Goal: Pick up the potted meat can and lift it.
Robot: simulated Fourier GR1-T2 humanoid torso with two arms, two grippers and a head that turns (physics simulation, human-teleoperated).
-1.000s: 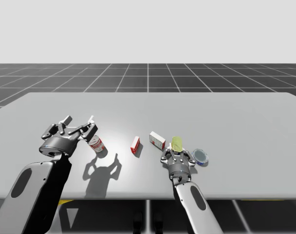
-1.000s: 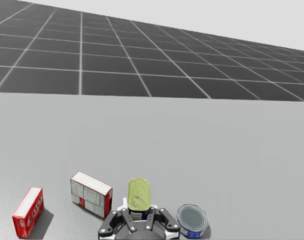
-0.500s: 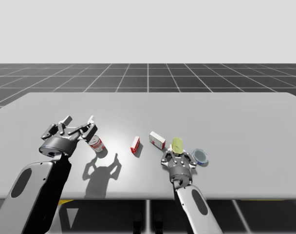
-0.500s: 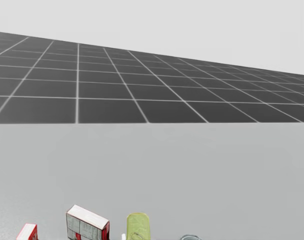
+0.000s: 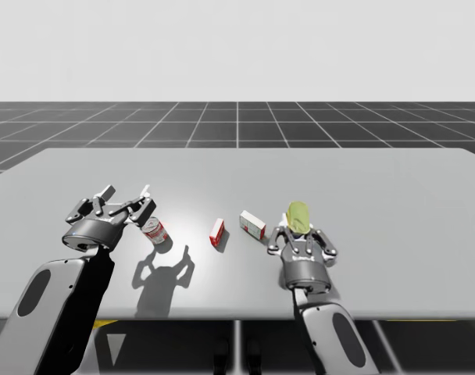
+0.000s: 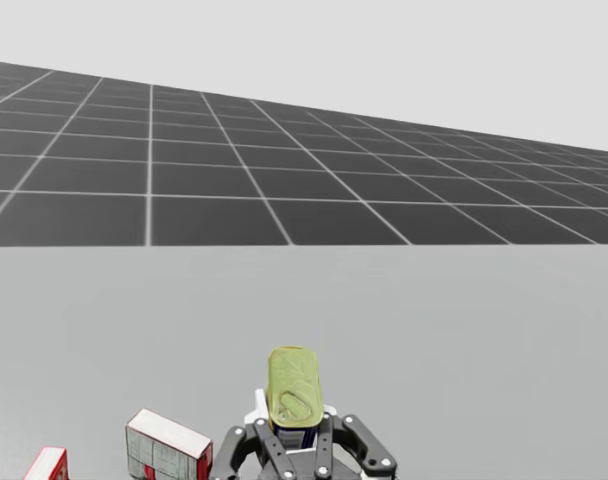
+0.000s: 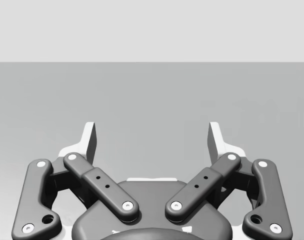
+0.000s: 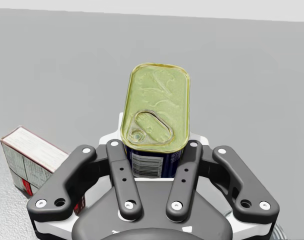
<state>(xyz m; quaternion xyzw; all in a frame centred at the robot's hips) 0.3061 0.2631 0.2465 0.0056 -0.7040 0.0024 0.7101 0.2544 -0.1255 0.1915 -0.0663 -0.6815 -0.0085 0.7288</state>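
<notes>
Near the front edge of the grey table [image 5: 378, 187], right of its middle, the robot's right claw [image 5: 298, 232] is clamped on the potted meat can [image 5: 299, 214], a rounded-rectangular tin with a yellow-green pull-tab lid and dark blue sides. In the right wrist view the claw [image 8: 154, 161] presses its fingers [image 8: 189, 159] against the can [image 8: 157, 107] from two sides. The can's base is hidden, so whether it clears the table cannot be told. A white and red rectangular box [image 5: 252, 224] lies just beside this claw, and a small red box [image 5: 217, 232] sits further left. The left claw [image 5: 126, 194] hovers with its fingers wide apart next to a red and white round can [image 5: 155, 231] standing upright.
</notes>
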